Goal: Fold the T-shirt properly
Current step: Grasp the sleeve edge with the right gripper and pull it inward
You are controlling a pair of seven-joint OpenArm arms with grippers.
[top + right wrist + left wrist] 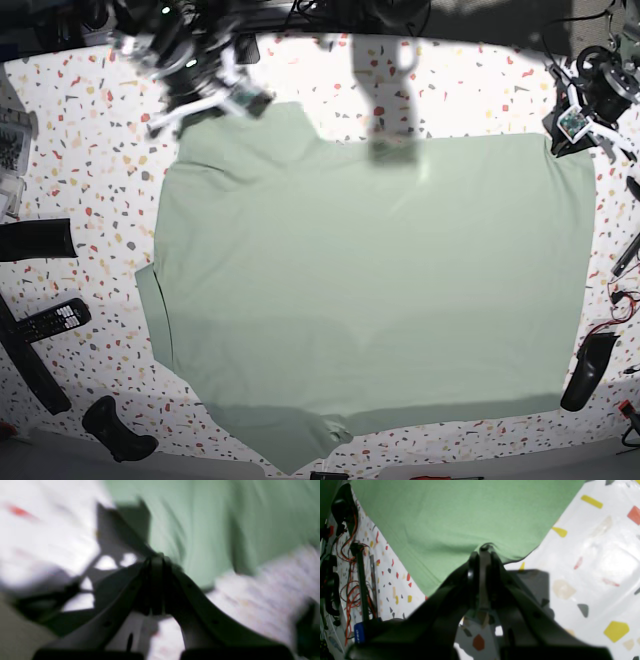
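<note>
T-shirt [370, 290] spread flat on speckled table [90, 200], long axis left-right. Left gripper [483, 552] clamped on a hem corner; right gripper [156, 558] closed on near-right corner, view blurred.

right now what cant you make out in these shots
- Right wrist view: motion blur smears the T-shirt; what the right gripper pinches is unclear.
- Left wrist view: the left gripper hides the hem it clamps.
- Base view: collar, buttons and label not visible.
</note>
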